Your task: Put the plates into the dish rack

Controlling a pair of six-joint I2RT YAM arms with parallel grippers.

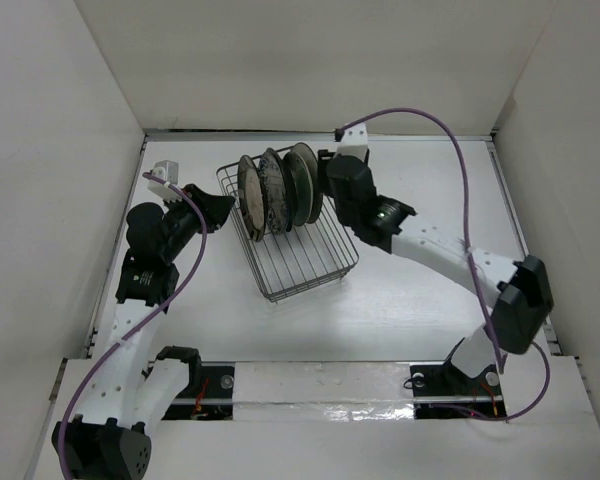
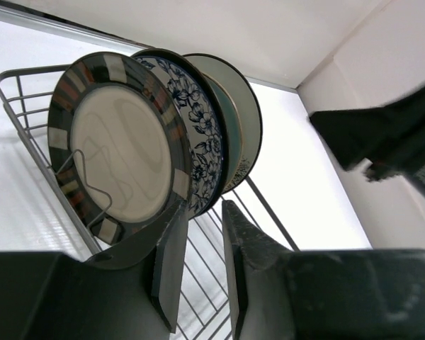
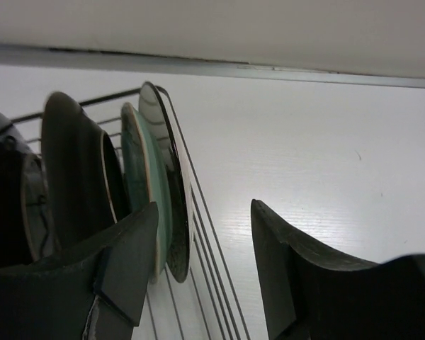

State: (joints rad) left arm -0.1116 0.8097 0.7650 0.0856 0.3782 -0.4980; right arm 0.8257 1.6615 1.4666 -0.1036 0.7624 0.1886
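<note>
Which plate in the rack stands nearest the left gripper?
The cream plate with the brown-and-grey blocked rim, at the left end of the row. The blue floral plate and the pale teal one stand behind it, farther from the left gripper.

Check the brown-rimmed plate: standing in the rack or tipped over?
Standing on edge: the brown-rimmed plate sits inside the dish rack, roughly upright, next to the blue floral plate.

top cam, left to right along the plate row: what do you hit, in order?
left gripper → brown-rimmed plate → blue floral plate → pale teal plate → cream-grey plate → right gripper. The plates stand in the dish rack.
</note>
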